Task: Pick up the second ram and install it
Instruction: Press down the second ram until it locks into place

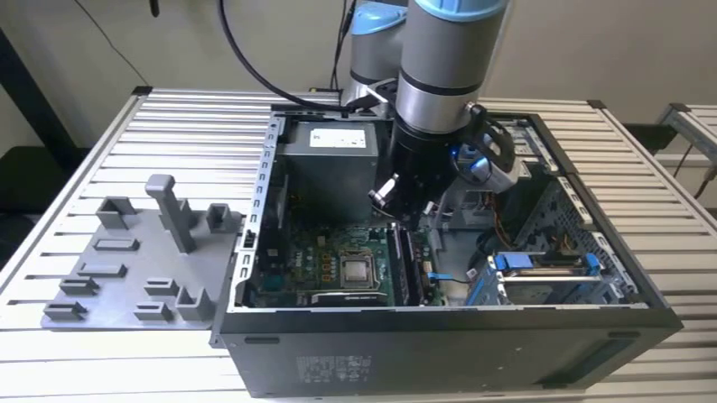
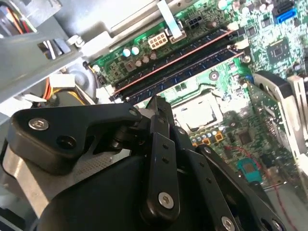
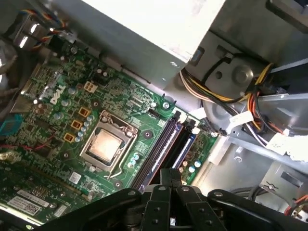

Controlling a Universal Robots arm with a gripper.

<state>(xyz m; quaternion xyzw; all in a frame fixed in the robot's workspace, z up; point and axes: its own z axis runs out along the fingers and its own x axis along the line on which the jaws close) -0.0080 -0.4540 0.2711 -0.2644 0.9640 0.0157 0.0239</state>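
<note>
My gripper hangs inside the open computer case, just above the motherboard. Its black fingers are pressed together with nothing between them, as both wrist views show. Right under the tips run the memory slots beside the processor socket. Long dark ram sticks stand seated in those slots. I cannot tell which of them is the second ram. In the exterior view the slots lie right of the socket.
A grey holder tray lies on the slatted table at the exterior view's left. The power supply sits behind the gripper. Cable bundles and a drive cage crowd the case's right side. The case walls ring the work area.
</note>
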